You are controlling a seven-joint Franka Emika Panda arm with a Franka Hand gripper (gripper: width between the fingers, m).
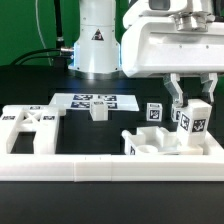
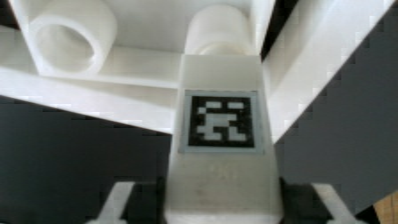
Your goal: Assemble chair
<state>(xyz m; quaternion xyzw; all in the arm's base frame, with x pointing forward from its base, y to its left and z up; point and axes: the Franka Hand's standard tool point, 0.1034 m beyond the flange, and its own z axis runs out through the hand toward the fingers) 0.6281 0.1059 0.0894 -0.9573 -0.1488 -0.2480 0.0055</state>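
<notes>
Exterior view: at the right of the frame the gripper is clamped narrowly on a white square leg. The leg's tag faces the camera and it is held slightly tilted just above the socketed block at lower right. An X-braced panel lies at the left, behind the long white rail. Near centre a small block sits at the marker board; a tagged block stands further right. Wrist view shows one round socket beside the leg's far end; contact is unclear.
</notes>
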